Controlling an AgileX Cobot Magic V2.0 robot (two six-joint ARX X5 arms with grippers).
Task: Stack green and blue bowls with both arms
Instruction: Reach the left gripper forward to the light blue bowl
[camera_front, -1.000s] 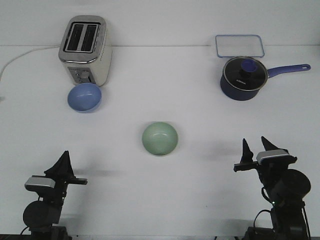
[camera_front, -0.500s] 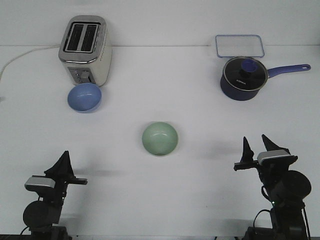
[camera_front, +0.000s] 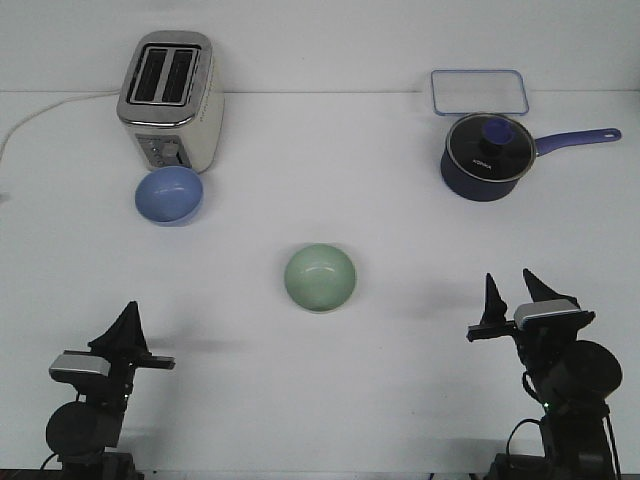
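Only the front view shows. Green bowl sits mid-surface; blue bowl stands toward the far left corner, just before the toaster. Right gripper has its fingers apart, holding nothing. Left gripper shows a single dark point, its fingers closed together on nothing. Both arms' bases are cut off at the near edge.

Lab tabletop — toaster, saucepan, bare white surface.
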